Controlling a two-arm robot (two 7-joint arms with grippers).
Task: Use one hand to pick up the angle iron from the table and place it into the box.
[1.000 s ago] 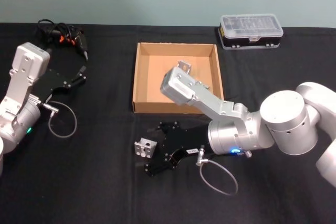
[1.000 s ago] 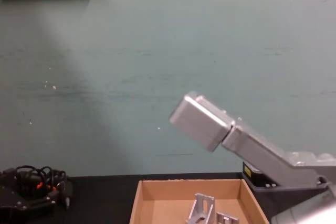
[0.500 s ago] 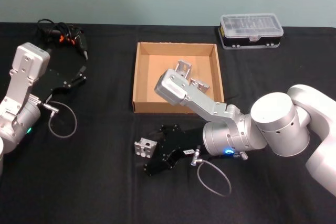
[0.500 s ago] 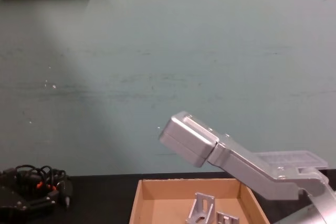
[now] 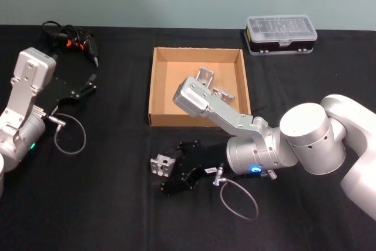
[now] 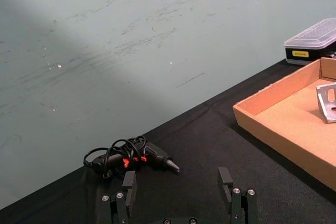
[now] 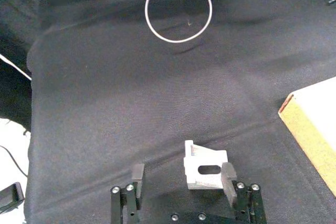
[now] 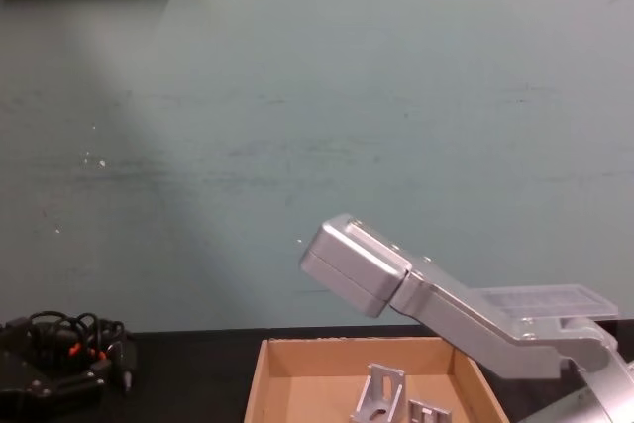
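Observation:
An angle iron, a small silver bracket, lies on the black table in front of the tan cardboard box. My right gripper is low over the table and open around it. In the right wrist view the angle iron sits between the open fingers, close against one finger and well apart from the other. Two more silver brackets lie inside the box. My left gripper is parked at the far left, and the left wrist view shows the left gripper open with nothing in it.
A black case with a clear lid stands behind the box on the right. A tangle of black cable with a small tool lies at the back left. My right arm's silver link hangs over the box's front wall. Grey cable loops lie on the table.
The right arm's silver link has dropped lower and shifted left, mostly in the first half second. The gripper edged left around the angle iron. The left arm stays still.

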